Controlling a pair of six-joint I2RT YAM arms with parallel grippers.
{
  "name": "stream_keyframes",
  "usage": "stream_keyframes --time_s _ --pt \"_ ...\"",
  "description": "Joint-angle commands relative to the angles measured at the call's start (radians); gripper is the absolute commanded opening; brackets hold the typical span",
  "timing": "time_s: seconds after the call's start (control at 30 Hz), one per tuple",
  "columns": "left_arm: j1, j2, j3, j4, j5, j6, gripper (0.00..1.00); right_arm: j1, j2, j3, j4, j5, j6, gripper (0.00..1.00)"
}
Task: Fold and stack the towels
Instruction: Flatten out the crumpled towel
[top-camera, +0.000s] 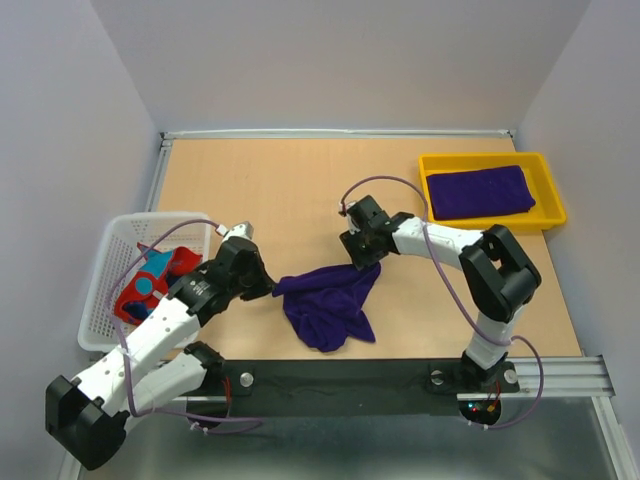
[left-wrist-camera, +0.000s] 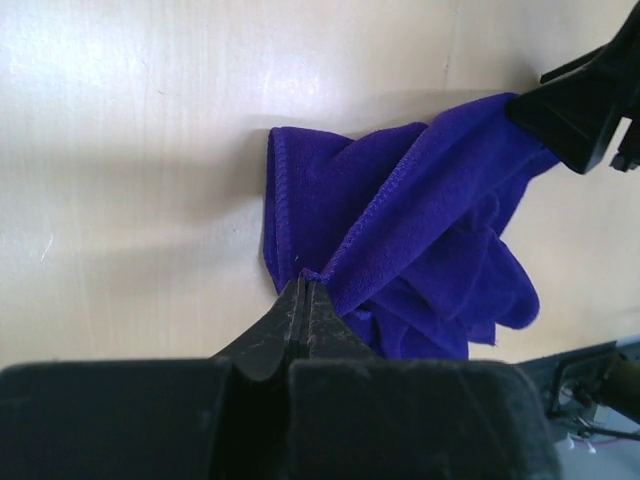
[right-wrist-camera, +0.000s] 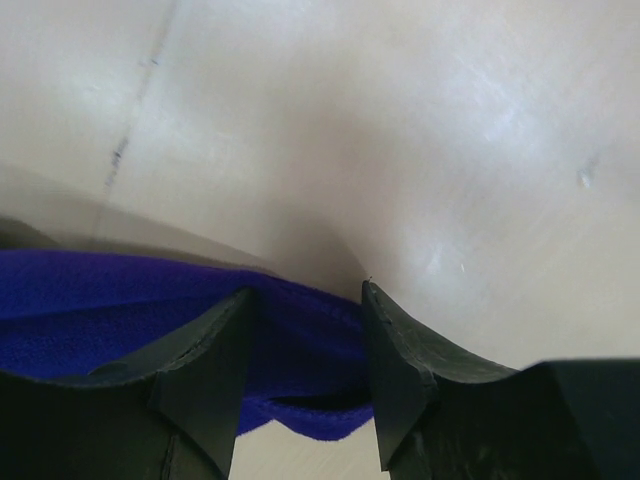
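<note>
A deep purple towel (top-camera: 330, 305) lies crumpled on the table between the two arms. My left gripper (top-camera: 268, 285) is shut on its left corner, and in the left wrist view the fingertips (left-wrist-camera: 305, 282) pinch the hemmed edge of the towel (left-wrist-camera: 420, 230). My right gripper (top-camera: 365, 262) is at the towel's upper right corner. Its jaws stand apart, with the edge of the towel (right-wrist-camera: 120, 300) running through the gap. A second purple towel (top-camera: 480, 190) lies folded in the yellow tray (top-camera: 485, 158). A red towel with light-blue marks (top-camera: 150, 285) sits in the white basket (top-camera: 105, 290).
The basket stands at the left edge next to my left arm. The tray is at the back right, behind the right arm's elbow. The black rail with the arm bases runs along the near edge (top-camera: 340, 385). The right gripper's body (left-wrist-camera: 585, 110) shows in the left wrist view.
</note>
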Motion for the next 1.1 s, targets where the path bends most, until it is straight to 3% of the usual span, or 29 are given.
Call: stream_keyframes --time_s 0.0,0.2,0.4,0.73,1.07 --pt "-0.002 -0.026 0.045 -0.069 0.027 0.001 0.0 -0.005 -0.081 -0.055 -0.017 0.143 0.081 0.52" --pt "-0.003 0.045 -0.022 0.059 0.137 0.0 0.0 -0.108 -0.22 -0.164 -0.046 0.136 0.238 0.52" --pt "-0.006 0.145 -0.076 0.167 0.199 0.012 0.0 -0.112 -0.266 -0.142 -0.041 -0.105 0.145 0.51" --pt "-0.01 0.117 -0.073 0.126 0.142 0.01 0.0 -0.073 -0.104 0.029 -0.001 -0.336 -0.069 0.51" --pt "-0.011 0.122 -0.054 0.118 0.116 0.021 0.0 -0.011 0.051 0.1 -0.004 -0.435 -0.158 0.52"
